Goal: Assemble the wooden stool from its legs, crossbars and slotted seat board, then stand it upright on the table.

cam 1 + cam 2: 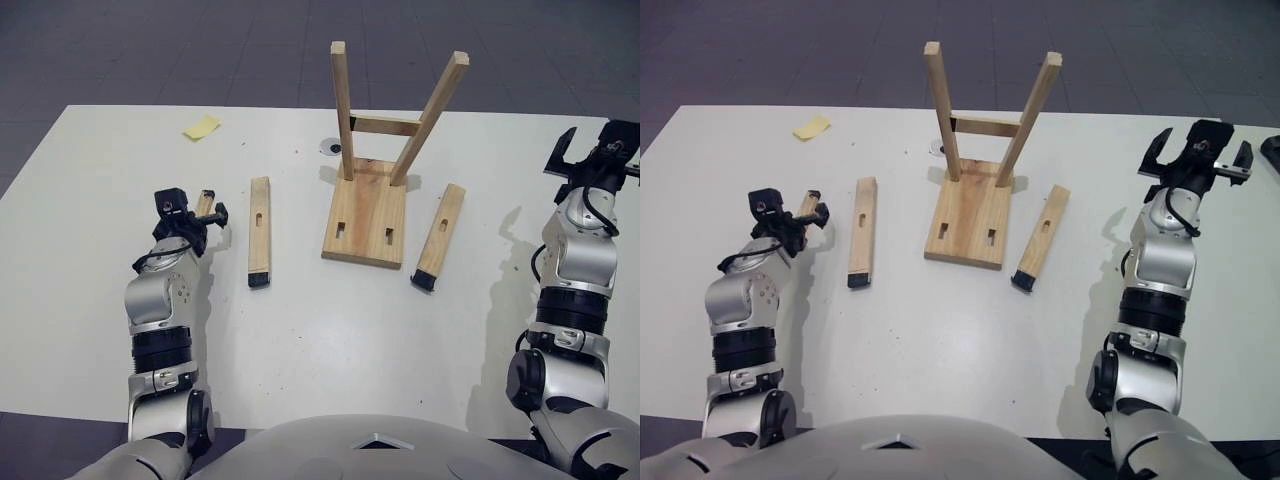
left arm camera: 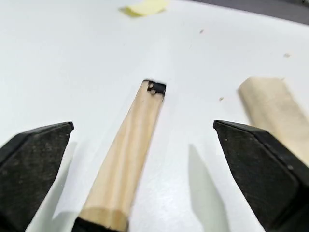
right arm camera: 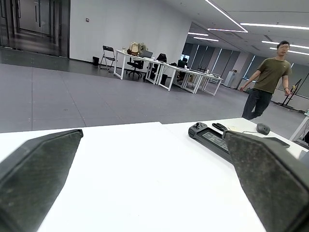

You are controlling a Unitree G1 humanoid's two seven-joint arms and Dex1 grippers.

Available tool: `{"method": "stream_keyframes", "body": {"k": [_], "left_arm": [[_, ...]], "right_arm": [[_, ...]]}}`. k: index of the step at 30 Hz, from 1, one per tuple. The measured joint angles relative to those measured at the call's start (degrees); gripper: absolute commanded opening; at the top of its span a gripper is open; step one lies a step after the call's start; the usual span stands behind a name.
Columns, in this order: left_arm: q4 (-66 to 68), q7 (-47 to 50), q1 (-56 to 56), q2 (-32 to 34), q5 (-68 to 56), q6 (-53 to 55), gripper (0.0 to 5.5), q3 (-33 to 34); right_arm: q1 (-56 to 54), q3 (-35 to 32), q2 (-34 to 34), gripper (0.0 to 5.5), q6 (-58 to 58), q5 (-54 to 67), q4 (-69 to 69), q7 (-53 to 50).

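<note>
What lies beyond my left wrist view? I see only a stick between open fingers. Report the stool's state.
Observer: The seat board lies flat; two standing legs sit in its far slots, joined by one crossbar.
Operator: Count the loose legs.
Observer: Two loose legs lie on the table, one on each side of the board.
Operator: Locate the right gripper.
Observer: The right gripper hovers open near the table's far right corner.

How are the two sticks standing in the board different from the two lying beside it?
The standing legs poke up from the seat board, stuck in it and joined by a crossbar. The lying legs rest flat on the table, loose, one each side of the board. All four are pale wooden bars.
</note>
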Motion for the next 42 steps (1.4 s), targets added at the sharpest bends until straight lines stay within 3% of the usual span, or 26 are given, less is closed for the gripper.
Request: {"method": "stream_keyframes", "body": {"k": [2, 7, 17, 28, 36, 42], "left_arm": [[2.63, -1.87, -0.66, 2.28, 1.55, -1.68, 5.4, -1.53], [9.26, -8.7, -4.24, 6.91, 2.48, -3.62, 4.61, -4.69], [15.89, -18.73, -8.45, 11.83, -1.99, 2.29, 3.13, -2.71], [18.55, -26.57, -10.13, 17.27, -2.01, 4.58, 1.39, -6.25], [19.24, -26.92, -9.8, 17.43, -0.86, 1.94, 1.3, -7.31], [15.44, -21.16, -6.15, 11.04, -5.26, -6.9, 1.3, 1.78]], "right_arm": [[0.26, 0.05, 0.64, 5.38, 0.08, 0.23, -0.72, 0.07], [0.71, 0.6, 2.22, 5.4, 0.53, 0.76, -2.61, 0.07], [1.28, -0.49, 5.32, 5.4, 4.23, 3.25, -9.71, -0.59], [1.36, -1.15, 9.08, 5.4, 9.13, 4.29, -16.35, -1.87], [1.57, -1.59, 9.63, 5.4, 10.29, 4.28, -17.83, -2.24], [1.59, -4.08, 10.11, 5.4, 10.92, 8.03, -19.86, -0.94]]}}
